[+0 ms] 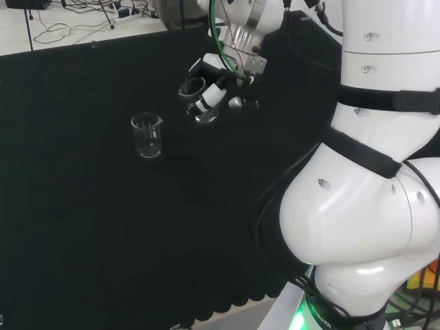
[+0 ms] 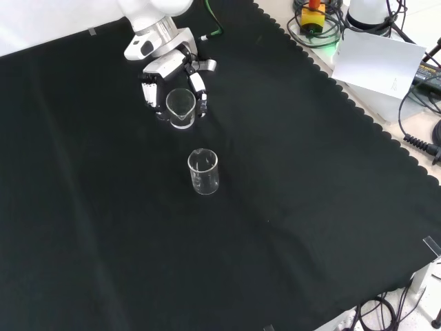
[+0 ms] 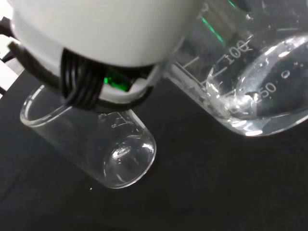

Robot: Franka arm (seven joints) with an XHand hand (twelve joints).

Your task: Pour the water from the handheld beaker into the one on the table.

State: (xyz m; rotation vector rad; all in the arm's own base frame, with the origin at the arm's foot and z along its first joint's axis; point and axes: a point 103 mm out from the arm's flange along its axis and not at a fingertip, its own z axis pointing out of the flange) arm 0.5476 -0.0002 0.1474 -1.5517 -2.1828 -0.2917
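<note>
My hand hangs above the black cloth, its fingers curled round a clear beaker that is tilted with its mouth toward the second beaker. The front view has the hand at the top and the held beaker just below it. A clear beaker stands upright on the cloth, apart from the held one, to the left and nearer in the head view. In the front view this standing beaker is below the held one. The wrist view shows water pooled in the held beaker's lower corner, beside the standing beaker.
The arm's white links take up the right of the head view. Off the cloth's scalloped edge, at the front view's top right, lie a white sheet and cables. Bare black cloth surrounds both beakers.
</note>
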